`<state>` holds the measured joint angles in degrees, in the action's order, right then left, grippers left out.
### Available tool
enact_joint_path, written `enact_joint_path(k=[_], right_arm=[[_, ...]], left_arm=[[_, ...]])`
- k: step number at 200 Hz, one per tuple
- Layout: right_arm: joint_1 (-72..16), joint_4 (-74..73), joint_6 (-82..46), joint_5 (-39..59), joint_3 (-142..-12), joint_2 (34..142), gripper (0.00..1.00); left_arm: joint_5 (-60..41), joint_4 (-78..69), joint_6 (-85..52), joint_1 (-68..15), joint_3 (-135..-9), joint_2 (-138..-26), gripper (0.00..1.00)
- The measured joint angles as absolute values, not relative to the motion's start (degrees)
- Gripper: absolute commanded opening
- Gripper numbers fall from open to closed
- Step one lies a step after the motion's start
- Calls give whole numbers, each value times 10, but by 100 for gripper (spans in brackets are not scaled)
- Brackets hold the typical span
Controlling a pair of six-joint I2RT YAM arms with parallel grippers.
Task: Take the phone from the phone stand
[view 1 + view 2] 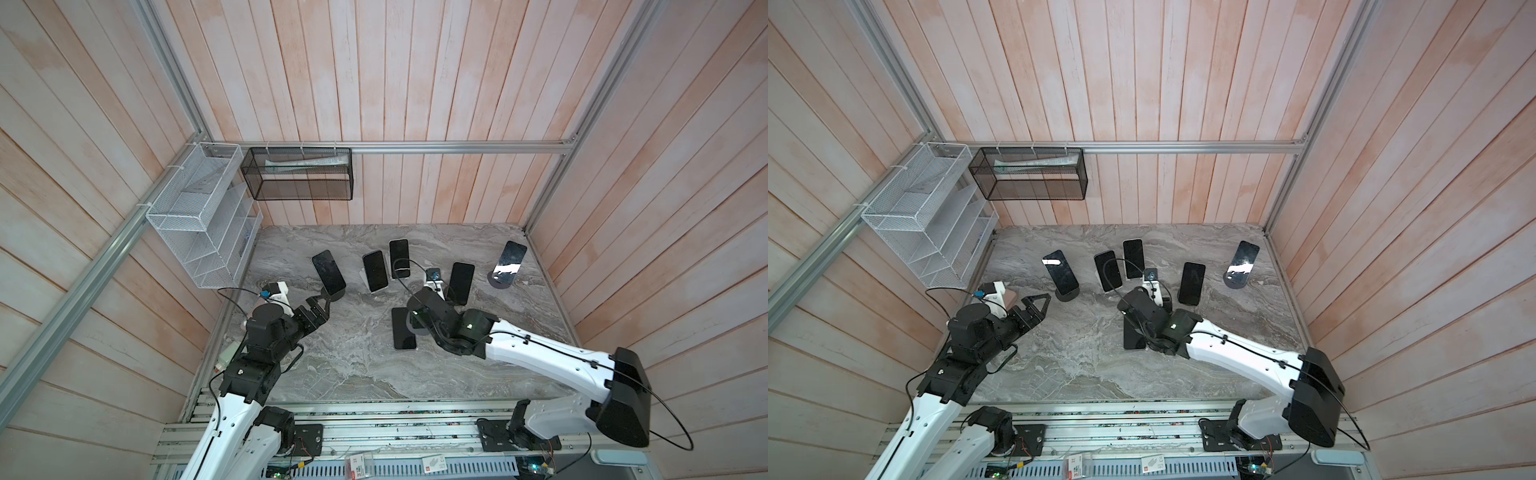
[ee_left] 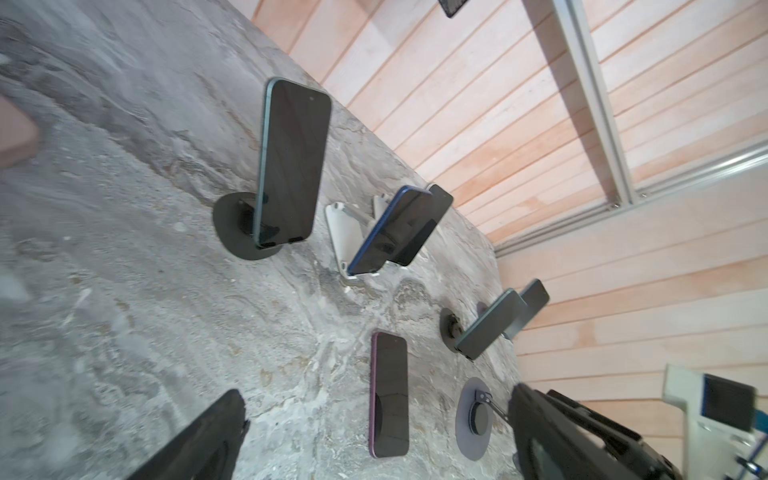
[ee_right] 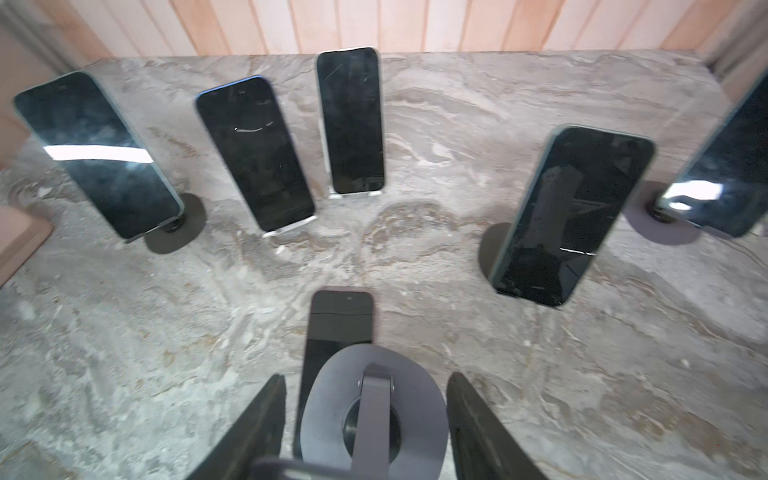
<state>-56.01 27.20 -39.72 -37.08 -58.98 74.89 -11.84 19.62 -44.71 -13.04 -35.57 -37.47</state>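
Right fingers (image 3: 478, 428): apart, one on each side of the dark grey phone stand (image 3: 328, 399), whose neck runs back between them toward my palm. Whether they press on the stand's head I cannot tell; that part is cut off at the frame edge. This stand carries no phone. The purple phone (image 3: 338, 320) lies flat, screen up, on the marble tabletop (image 3: 540, 374). Its near end is hidden by the stand's round base, and I cannot tell if it lies under the base or only behind it.

Left gripper (image 1: 1045, 302): jaws at full spread, empty. Tips point at the teal-edged phone (image 2: 293, 166), which is propped on a black disc stand (image 2: 232, 237). The tips are still well above its base; no contact evident.

Judgement: the purple unit is done, and the teal one looks next.

Method notes:
- Take the phone across its long edges, above mid-height, clear of the screen.
- Square the tips to the phone before closing; it leans back a little.
- Tilt the top away from the mount first, then lift. A straight pull will likely drag the light stand along.
- The blue phone (image 2: 395, 232) stands near; keep the outer finger off it.
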Motion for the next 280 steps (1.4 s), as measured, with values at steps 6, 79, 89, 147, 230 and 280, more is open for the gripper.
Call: enact_joint_path(k=[6, 79, 89, 147, 230, 280], right_arm=[[-544, 277, -401, -371, -572, 729, 55], [-253, 283, -363, -317, -436, 581, 54], [-206, 269, -354, -303, -428, 583, 54], [47, 178, -313, -232, -422, 673, 52], [145, 86, -309, -185, -544, 898, 54], [147, 96, -288, -156, -617, 978, 72]], left_arm=[[-132, 182, -448, -130, -350, -378, 100], [-201, 89, -451, -131, -341, -432, 100], [-206, 82, -453, -131, -341, -440, 100], [-223, 82, -463, -132, -365, -501, 100], [-237, 111, -461, -130, -416, -549, 100], [-238, 122, -456, -126, -446, -581, 100]])
